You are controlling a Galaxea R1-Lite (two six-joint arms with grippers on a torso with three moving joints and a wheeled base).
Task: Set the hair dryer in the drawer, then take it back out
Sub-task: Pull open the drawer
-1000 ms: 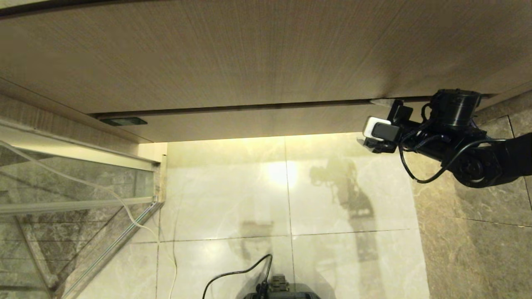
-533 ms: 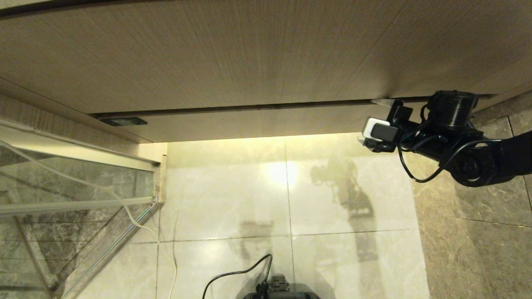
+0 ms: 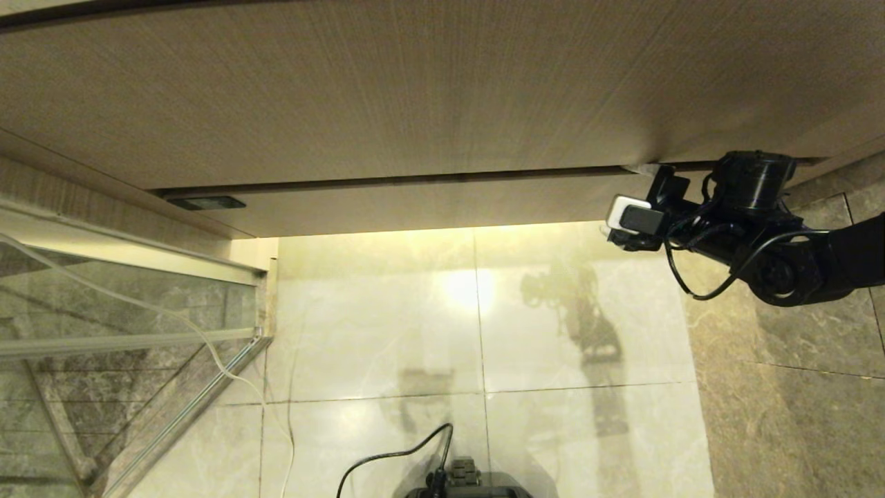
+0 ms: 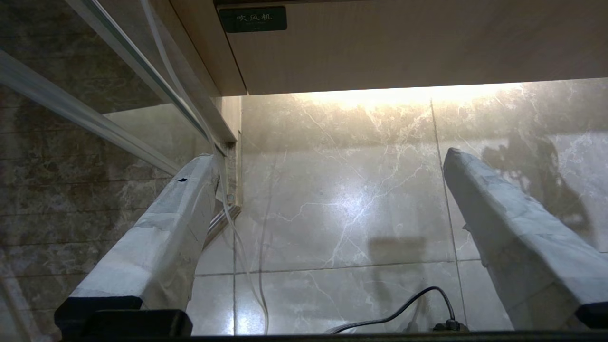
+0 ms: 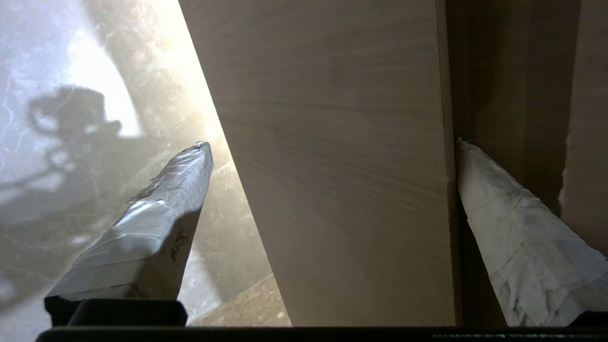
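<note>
The right gripper [image 5: 332, 147] is spread wide across the drawer [image 3: 429, 204] front at its right end: one finger [image 5: 503, 228] in the gap above the top edge, the other below. The drawer looks closed; no hair dryer shows. The thin purchase could slip as it pulls. The left gripper [image 4: 327, 156] hangs open over the floor [image 3: 484, 332].

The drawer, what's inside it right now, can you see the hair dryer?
The drawer is closed, so its inside is hidden; no hair dryer shows anywhere. The right gripper straddles its front panel, one finger in the gap above it. Below lies the tile floor.
</note>
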